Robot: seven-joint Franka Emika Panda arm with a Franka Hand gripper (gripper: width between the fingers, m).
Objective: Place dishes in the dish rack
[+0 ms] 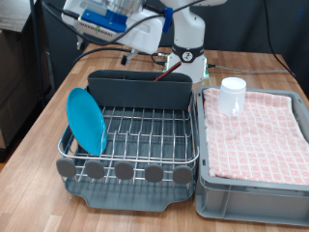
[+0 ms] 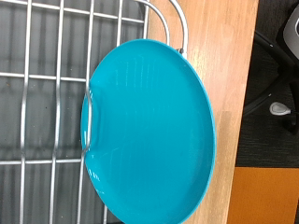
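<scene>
Standing on edge in the left part of the dish rack, the blue plate leans between the wires; the wrist view looks straight down on the plate over the rack's grid. The white cup sits upside down on the pink checked cloth in the grey crate to the right. The arm hovers at the far left above the desk; its gripper is open, the fingers wide apart.
</scene>
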